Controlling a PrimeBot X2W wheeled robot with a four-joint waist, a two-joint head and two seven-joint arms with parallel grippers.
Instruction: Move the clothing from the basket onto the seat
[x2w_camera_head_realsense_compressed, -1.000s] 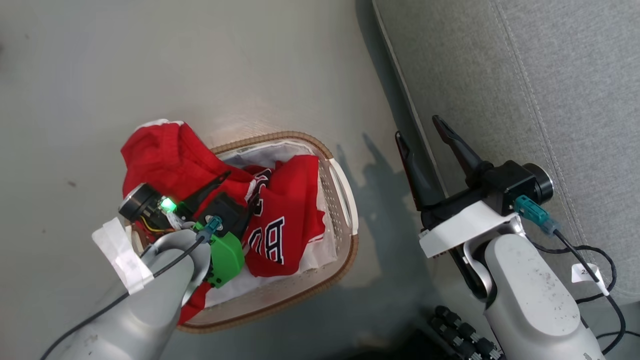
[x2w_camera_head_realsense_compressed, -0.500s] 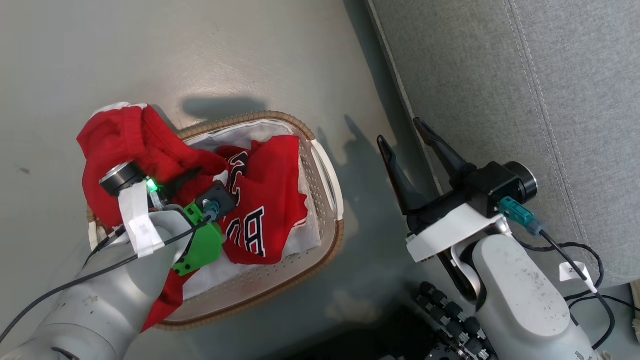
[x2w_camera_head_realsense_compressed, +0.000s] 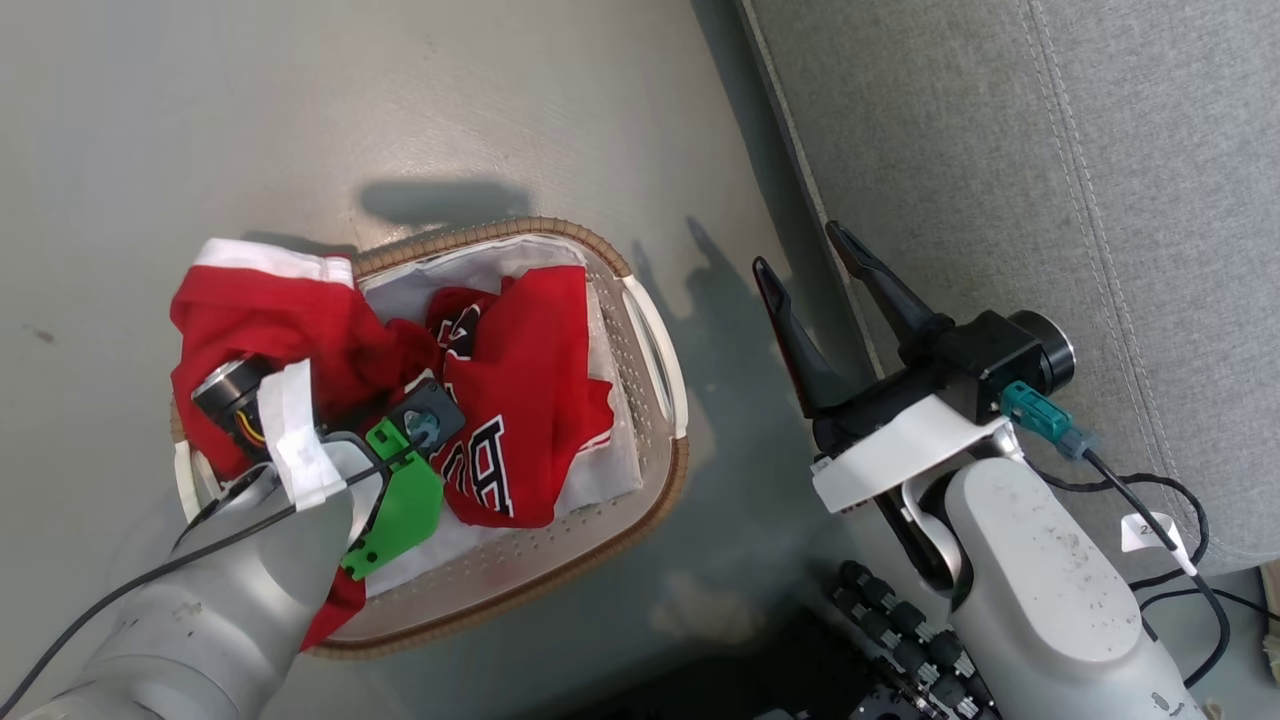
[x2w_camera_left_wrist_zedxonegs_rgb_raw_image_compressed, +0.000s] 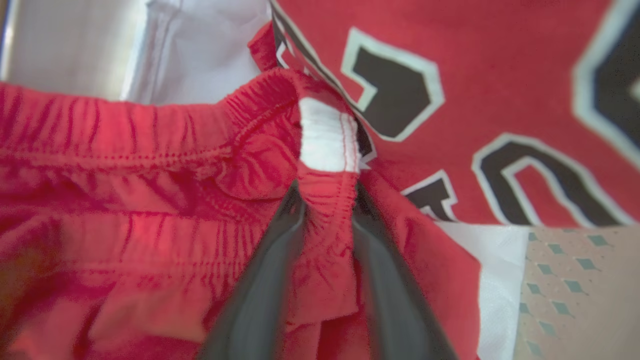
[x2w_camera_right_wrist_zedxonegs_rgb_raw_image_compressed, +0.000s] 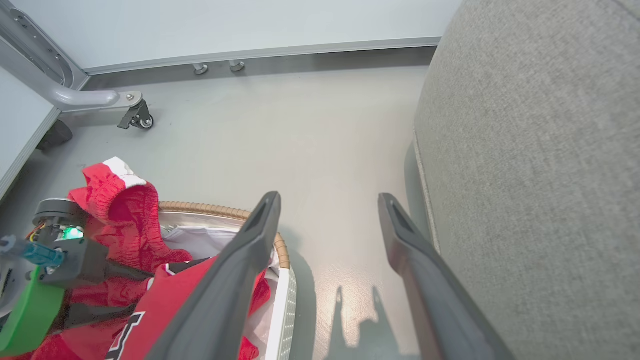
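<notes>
The basket stands on the floor, left of the seat. Two pieces of clothing lie in it: a plain red garment bunched over the left rim and a red jersey with black-and-white lettering. In the left wrist view my left gripper is shut on a fold of the plain garment's elastic waistband, its fingers pressing the fabric from both sides. My right gripper hangs open and empty between basket and seat, above the floor. The seat fills the right of the right wrist view.
The white liner shows under the jersey. A metal frame leg with a caster stands on the grey floor beyond the basket, near the wall. Black cables and connectors lie at my base.
My left gripper's fingers have closed from open onto the plain red garment's waistband, and the garment has shifted over the left rim. The camera moved a little. The right arm has held still.
</notes>
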